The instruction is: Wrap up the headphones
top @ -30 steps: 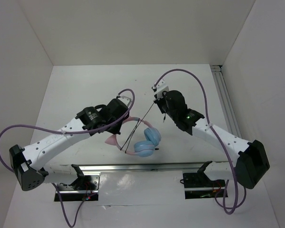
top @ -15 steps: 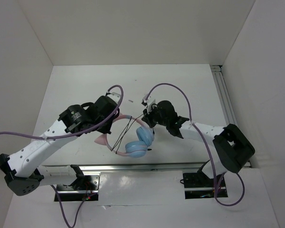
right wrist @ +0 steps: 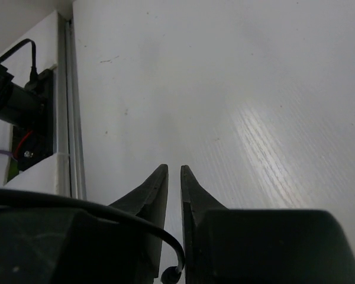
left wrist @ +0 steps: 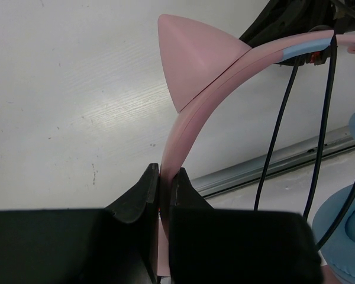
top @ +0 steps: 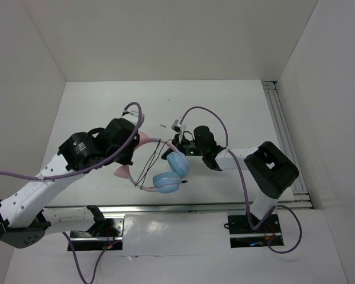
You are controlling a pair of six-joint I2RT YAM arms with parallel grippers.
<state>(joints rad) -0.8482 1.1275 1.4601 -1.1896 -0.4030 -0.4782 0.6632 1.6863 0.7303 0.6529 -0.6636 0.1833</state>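
Observation:
The headphones [top: 165, 171] hang off the table between my two grippers, pink cat-eared headband up, light blue ear cups [top: 178, 163] below. My left gripper [top: 137, 147] is shut on the pink headband [left wrist: 177, 136] just below a cat ear [left wrist: 195, 59]. Three strands of the thin black cable [left wrist: 278, 136] run down beside the band, and an ear cup [left wrist: 343, 236] shows at lower right. My right gripper [top: 178, 141] is at the band's right end. Its jaws [right wrist: 173, 168] are almost closed, with the black cable [right wrist: 171, 248] lying loose across the fingers and its plug end below.
An aluminium rail [top: 183, 207] runs along the table's near edge, and it also shows in the left wrist view [left wrist: 272, 168]. A second rail [top: 284, 136] runs along the right side. White walls close the table at the back and sides. Purple robot cables [top: 213, 112] arch over both arms.
My right gripper has swung left and in, from right of the headphones to the band's right end, with its arm folding. My left gripper and the headphones have shifted left.

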